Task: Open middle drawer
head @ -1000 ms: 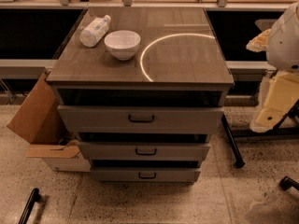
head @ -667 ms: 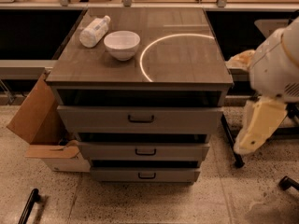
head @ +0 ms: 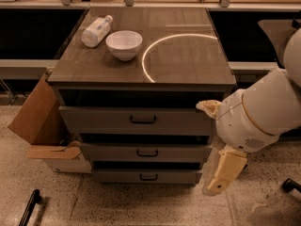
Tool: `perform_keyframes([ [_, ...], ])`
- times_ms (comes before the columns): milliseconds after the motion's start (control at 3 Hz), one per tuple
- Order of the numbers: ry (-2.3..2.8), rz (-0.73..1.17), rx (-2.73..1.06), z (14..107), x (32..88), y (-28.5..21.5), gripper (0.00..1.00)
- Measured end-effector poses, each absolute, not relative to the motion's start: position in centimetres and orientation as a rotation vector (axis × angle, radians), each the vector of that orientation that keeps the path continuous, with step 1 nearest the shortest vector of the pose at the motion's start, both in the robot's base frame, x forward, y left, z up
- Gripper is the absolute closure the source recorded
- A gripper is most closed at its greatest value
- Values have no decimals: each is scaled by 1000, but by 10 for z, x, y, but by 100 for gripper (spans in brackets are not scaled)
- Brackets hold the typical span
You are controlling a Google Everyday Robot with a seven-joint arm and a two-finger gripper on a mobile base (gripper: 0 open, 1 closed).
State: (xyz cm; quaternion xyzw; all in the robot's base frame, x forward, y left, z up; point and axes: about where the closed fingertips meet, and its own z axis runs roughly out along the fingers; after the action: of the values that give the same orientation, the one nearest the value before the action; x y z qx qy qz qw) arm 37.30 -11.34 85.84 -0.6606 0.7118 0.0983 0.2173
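The grey cabinet has three drawers, all pushed in. The middle drawer is wide and shallow, with a small dark loop handle at its centre. Above it is the taller top drawer and below it the lowest drawer. My white arm comes in from the right, in front of the cabinet's right edge. My cream-coloured gripper hangs down at the cabinet's lower right corner, to the right of the middle drawer's handle and apart from it.
On the cabinet top stand a white bowl and a lying white bottle. An open cardboard box leans against the cabinet's left side. A dark bar lies on the floor at lower left.
My arm has swung left and closer to the cabinet front, now overlapping its right edge. The gripper has come down near the lower right corner. The drawers have not moved.
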Motion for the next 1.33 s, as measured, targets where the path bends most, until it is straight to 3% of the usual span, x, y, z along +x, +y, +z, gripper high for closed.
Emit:
perform_keyframes([
  [667,2010,283,-1843,826,380,-118,0],
  [1333,2031,366,-1927,686,394,-132,0],
])
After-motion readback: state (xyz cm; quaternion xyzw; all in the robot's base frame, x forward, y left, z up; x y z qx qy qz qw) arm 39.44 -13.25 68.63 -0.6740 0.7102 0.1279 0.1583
